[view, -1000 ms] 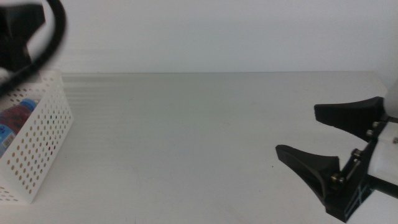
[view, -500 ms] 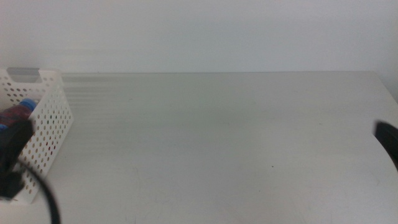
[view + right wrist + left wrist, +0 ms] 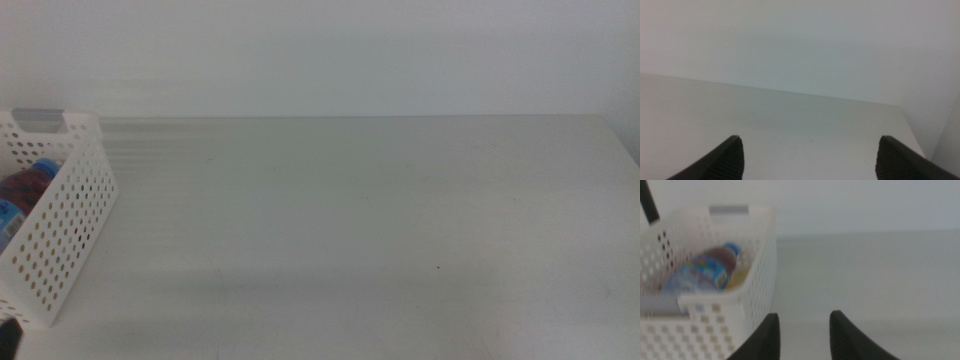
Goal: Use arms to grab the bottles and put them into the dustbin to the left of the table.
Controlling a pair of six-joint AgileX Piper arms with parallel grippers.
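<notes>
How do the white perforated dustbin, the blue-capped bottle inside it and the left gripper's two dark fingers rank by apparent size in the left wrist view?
1. White perforated plastic dustbin.
2. Blue-capped bottle.
3. Dark fingers, though nearness to the camera enlarges them, so this ranking is unsure.

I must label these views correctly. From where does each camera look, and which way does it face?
Middle view: above, looking forward and down at the table and dustbin; no gripper shows.
Left wrist view: on the left arm, facing the dustbin; left gripper partly closed.
Right wrist view: on the right arm, facing bare table; right gripper open.
Shared: dustbin holding the water bottle.
</notes>
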